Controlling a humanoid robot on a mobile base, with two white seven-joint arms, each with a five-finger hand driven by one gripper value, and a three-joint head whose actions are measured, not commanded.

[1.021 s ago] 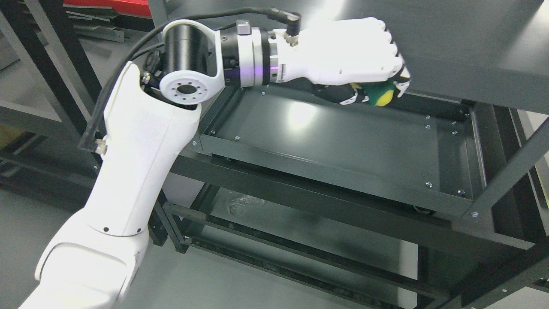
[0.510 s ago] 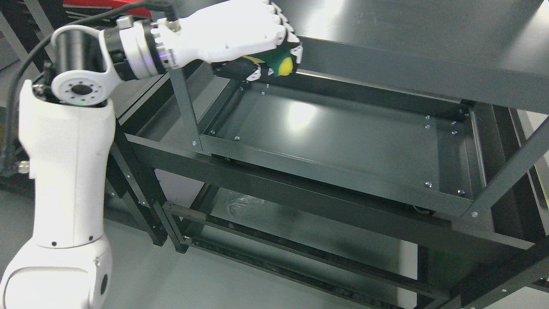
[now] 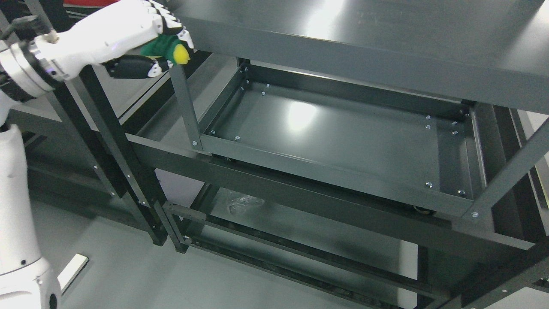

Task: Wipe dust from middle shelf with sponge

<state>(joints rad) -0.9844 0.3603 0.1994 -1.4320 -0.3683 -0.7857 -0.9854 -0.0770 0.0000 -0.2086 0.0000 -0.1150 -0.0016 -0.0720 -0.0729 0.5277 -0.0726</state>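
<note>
My left hand [image 3: 156, 47] is up at the top left, outside the rack and left of its front-left post [image 3: 185, 107]. Its fingers are curled around a green and yellow sponge [image 3: 171, 48], whose yellow end pokes out to the right. The middle shelf [image 3: 343, 141] is a dark metal tray with a raised rim, lying bare in the centre of the view, well to the right of and below the hand. The right hand does not show.
The top shelf [image 3: 386, 38] overhangs the back of the middle shelf. A lower shelf [image 3: 300, 231] sits beneath, with a crumpled clear wrapper [image 3: 242, 201] on it. Dark frame bars [image 3: 107, 141] of a neighbouring rack stand left, under my arm.
My left hand has swept left with the sponge, from above the shelf's back right, past the back left corner, to outside the rack. The arm has swung left too.
</note>
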